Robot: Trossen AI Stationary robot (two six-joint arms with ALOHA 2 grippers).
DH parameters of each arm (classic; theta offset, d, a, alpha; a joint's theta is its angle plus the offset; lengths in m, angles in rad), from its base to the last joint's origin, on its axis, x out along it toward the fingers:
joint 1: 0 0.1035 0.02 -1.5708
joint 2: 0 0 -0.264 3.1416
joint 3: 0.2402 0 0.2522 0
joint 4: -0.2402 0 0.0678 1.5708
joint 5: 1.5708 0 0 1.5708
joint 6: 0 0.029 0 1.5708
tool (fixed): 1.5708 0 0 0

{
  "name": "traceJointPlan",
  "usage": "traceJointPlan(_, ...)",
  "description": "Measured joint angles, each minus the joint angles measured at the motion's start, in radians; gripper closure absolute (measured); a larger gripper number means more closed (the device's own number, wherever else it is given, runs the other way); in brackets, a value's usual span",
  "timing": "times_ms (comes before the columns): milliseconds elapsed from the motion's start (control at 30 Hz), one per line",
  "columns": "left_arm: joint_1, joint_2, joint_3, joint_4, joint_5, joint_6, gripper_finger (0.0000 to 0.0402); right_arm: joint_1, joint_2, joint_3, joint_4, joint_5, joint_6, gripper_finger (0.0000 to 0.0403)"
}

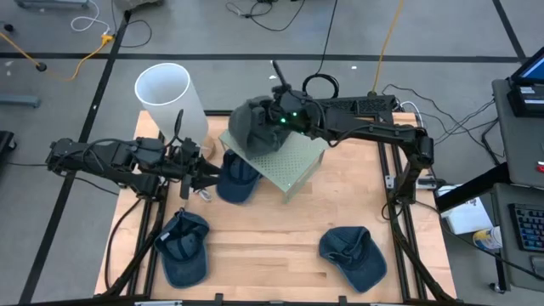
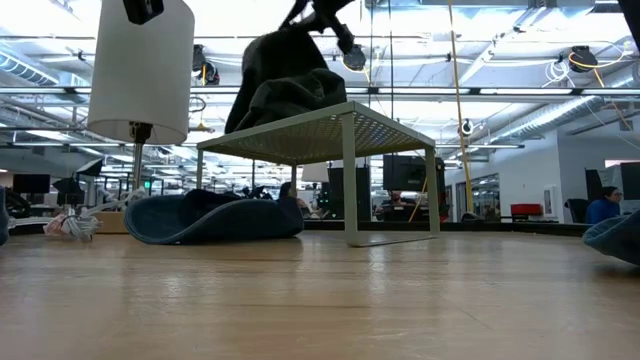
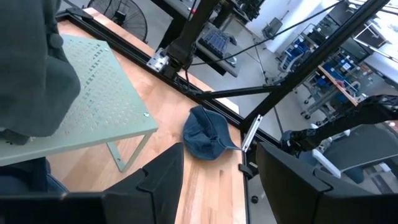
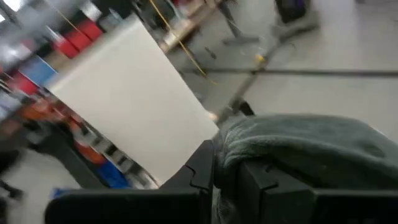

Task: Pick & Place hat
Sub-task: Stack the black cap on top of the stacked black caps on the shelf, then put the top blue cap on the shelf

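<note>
A dark grey hat (image 1: pixel 252 126) sits on the left part of a pale green perforated rack (image 1: pixel 293 161). My right gripper (image 1: pixel 274 106) reaches in from the table's right and is shut on the hat's top. In the low view the grey hat (image 2: pixel 283 85) hangs down onto the rack top (image 2: pixel 375 120). My left gripper (image 1: pixel 201 167) is open and hovers at the table's left, beside a blue hat (image 1: pixel 236 178) lying by the rack's left leg. Its wrist view looks over the rack (image 3: pixel 99 102). My right gripper pinches the grey hat between its two fingers (image 4: pixel 202 171) on a bunched fold at the hat's top (image 4: pixel 249 140). It comes from above, slanting in from the table's right. The hat hangs slack below the fingers, with its lower part (image 2: pixel 262 118) on the rack top.
A tall white lamp shade (image 1: pixel 170 95) stands at the far left, close to the rack. Two more blue hats lie near the table's near edge, one to the left (image 1: pixel 183 246) and one to the right (image 1: pixel 353 255). Bare wood (image 1: pixel 272 238) lies between them.
</note>
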Motion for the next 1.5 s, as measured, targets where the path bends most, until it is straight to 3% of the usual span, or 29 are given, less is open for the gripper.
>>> traceJointPlan(433,0.0,0.0,0.0,-0.005,0.016,0.002,0.0194,0.021,-0.017,-0.005,-0.322,0.052,0.016,0.0381)
traceJointPlan(633,0.0,0.0,0.0,-0.005,0.018,-0.004,0.0195,0.02,-0.017,-0.09,-0.329,0.049,0.082,0.038)
traceJointPlan(867,0.0,0.0,0.0,-0.022,0.018,0.003,0.0195,0.02,-0.017,-0.17,-0.312,0.046,0.071,0.0337)
traceJointPlan(1233,0.0,0.0,0.0,-0.026,0.018,0.005,0.0194,0.055,-0.094,-0.172,-0.333,0.049,0.028,0.0258)
traceJointPlan(1500,0.0,0.0,0.0,-0.029,0.018,-0.028,0.0195,0.102,-0.173,-0.173,-0.455,0.049,0.056,0.0249)
